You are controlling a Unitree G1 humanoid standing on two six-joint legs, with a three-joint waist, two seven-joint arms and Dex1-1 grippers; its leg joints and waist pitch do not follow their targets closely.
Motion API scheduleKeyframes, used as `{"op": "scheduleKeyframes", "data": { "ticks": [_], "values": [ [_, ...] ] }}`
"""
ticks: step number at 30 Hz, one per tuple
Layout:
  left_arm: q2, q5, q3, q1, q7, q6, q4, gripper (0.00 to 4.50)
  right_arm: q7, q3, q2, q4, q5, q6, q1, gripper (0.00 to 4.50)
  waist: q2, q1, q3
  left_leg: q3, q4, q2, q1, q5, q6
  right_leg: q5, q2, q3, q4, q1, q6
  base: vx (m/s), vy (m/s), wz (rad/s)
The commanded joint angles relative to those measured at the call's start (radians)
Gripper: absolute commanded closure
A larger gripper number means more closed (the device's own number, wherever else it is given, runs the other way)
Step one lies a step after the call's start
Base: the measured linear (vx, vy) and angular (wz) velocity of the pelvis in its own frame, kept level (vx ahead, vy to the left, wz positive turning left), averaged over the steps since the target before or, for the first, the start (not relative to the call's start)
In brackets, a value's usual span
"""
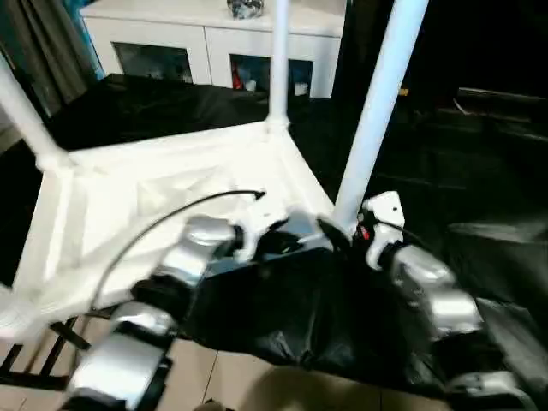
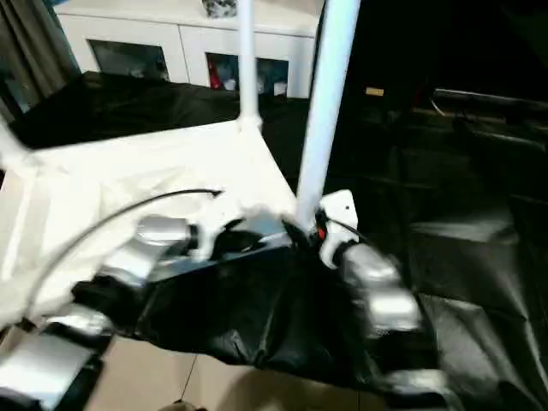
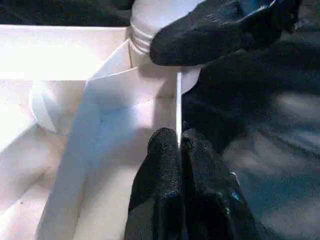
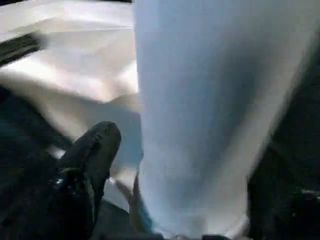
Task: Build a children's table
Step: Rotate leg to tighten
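1. The tabletop (image 1: 171, 197) lies upside down, ribbed underside up, on a surface covered in black sheeting (image 1: 479, 257). It spreads away to the left of and beyond both grippers.
2. At the tabletop's far left corner, a white leg (image 1: 26, 116) rises out of its socket, well apart from the left gripper.
3. The left gripper (image 3: 178, 145) sits at the tabletop's near right corner. Its two black fingers (image 3: 162, 165) are pressed onto the thin upright rim wall (image 3: 178, 100), pinching it between them.
4. A black cable (image 1: 171, 214) arcs over the tabletop from the left forearm toward that corner.
5. Beyond the left gripper, a second leg (image 1: 278, 60) stands upright in the far right corner socket.
6. Just to the right of the left gripper, a third leg (image 1: 377, 103) stands in the near right corner socket, leaning slightly to the right at its top.
7. The right gripper (image 1: 347, 233) is at the base of this leg, one black finger (image 4: 95, 145) beside the tube. The leg hides the other finger, but the gripper is not gripping the leg.
8. Behind everything stands a white cabinet (image 1: 214, 38) with glass doors.
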Motion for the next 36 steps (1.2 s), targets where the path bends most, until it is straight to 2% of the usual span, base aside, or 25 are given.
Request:
{"op": "scheduleKeyframes", "data": {
  "ticks": [1,2,5,8,12,15,17,25,30,33,35,36],
  "values": [
    [-0.015,-0.053,-0.005,0.006,-0.063,-0.036,-0.029,4.50,0.100,0.059,-0.002,-0.032,0.019,0.001,-0.009,0.64,-0.016,0.004,-0.058,-0.026,-0.070,0.061,0.006,-0.212,0.074,-0.235,-0.070,0.050,-0.080,0.048,-0.221,0.000,0.000,0.00],
    [-0.005,-0.061,0.000,0.004,-0.088,-0.035,-0.028,4.50,0.138,0.064,-0.019,-0.033,0.021,-0.005,-0.009,0.64,-0.014,0.005,-0.059,-0.025,-0.069,0.063,0.009,-0.212,0.071,-0.217,-0.070,0.050,-0.077,0.045,-0.232,0.000,0.000,0.00],
    [0.024,-0.070,0.000,0.002,-0.154,-0.037,-0.027,4.50,0.232,0.071,-0.059,-0.031,0.029,-0.021,-0.012,0.64,-0.015,0.006,-0.058,-0.023,-0.068,0.063,0.007,-0.219,0.072,-0.207,-0.069,0.048,-0.074,0.049,-0.246,0.000,0.000,0.00],
    [0.053,-0.072,-0.009,0.003,-0.215,-0.054,-0.022,4.50,0.343,0.095,-0.107,-0.040,0.050,-0.005,-0.013,0.79,-0.016,0.010,-0.058,-0.023,-0.068,0.064,0.006,-0.215,0.074,-0.210,-0.071,0.049,-0.074,0.050,-0.249,0.000,0.000,0.00],
    [0.062,-0.070,-0.010,-0.003,-0.241,-0.067,-0.011,4.50,0.396,0.113,-0.129,-0.036,0.049,-0.010,-0.017,1.24,-0.015,0.017,-0.058,-0.023,-0.068,0.065,0.008,-0.214,0.070,-0.221,-0.073,0.049,-0.073,0.048,-0.250,0.000,0.000,0.00],
    [0.068,-0.069,-0.012,-0.008,-0.261,-0.076,-0.003,4.50,0.427,0.116,-0.134,-0.029,0.051,-0.016,-0.024,1.33,-0.016,0.020,-0.058,-0.023,-0.068,0.065,0.009,-0.216,0.066,-0.226,-0.073,0.049,-0.074,0.048,-0.248,0.000,0.000,0.00],
    [0.070,-0.069,-0.012,-0.009,-0.266,-0.078,-0.002,4.50,0.434,0.116,-0.135,-0.030,0.052,-0.016,-0.025,1.64,-0.017,0.023,-0.059,-0.023,-0.068,0.065,0.010,-0.213,0.064,-0.226,-0.073,0.049,-0.074,0.047,-0.247,0.000,0.000,0.00],
    [0.079,-0.062,-0.018,-0.004,-0.286,-0.092,0.002,4.50,0.453,0.130,-0.135,-0.035,0.056,-0.013,-0.019,1.93,-0.016,0.026,-0.059,-0.023,-0.067,0.065,0.009,-0.206,0.064,-0.212,-0.074,0.048,-0.072,0.049,-0.253,0.000,0.000,0.00],
    [0.058,-0.043,-0.010,-0.009,-0.210,-0.068,0.018,4.50,0.350,0.104,-0.100,-0.033,0.041,-0.001,0.003,1.96,-0.014,0.024,-0.059,-0.024,-0.068,0.066,0.010,-0.209,0.056,-0.204,-0.073,0.049,-0.071,0.046,-0.254,0.000,0.000,0.00],
    [0.027,-0.012,-0.003,-0.026,-0.085,-0.038,0.053,4.50,0.218,0.088,-0.060,-0.015,0.006,0.005,0.013,1.97,-0.017,0.019,-0.056,-0.026,-0.072,0.062,0.012,-0.239,0.035,-0.276,-0.075,0.050,-0.080,0.045,-0.234,0.000,0.000,0.00],
    [-0.017,0.005,0.002,-0.035,0.022,-0.010,0.073,4.50,0.028,0.057,0.003,0.019,-0.031,0.025,0.012,1.97,-0.016,0.012,-0.052,-0.029,-0.076,0.061,0.016,-0.271,0.012,-0.345,-0.076,0.052,-0.089,0.039,-0.212,0.000,0.000,0.00],
    [-0.022,0.006,0.002,-0.035,0.029,-0.007,0.074,4.50,0.014,0.053,0.009,0.021,-0.031,0.029,0.012,1.97,-0.017,0.009,-0.051,-0.030,-0.077,0.059,0.016,-0.284,0.006,-0.372,-0.076,0.050,-0.091,0.040,-0.204,0.000,0.000,0.00]
  ]
}}
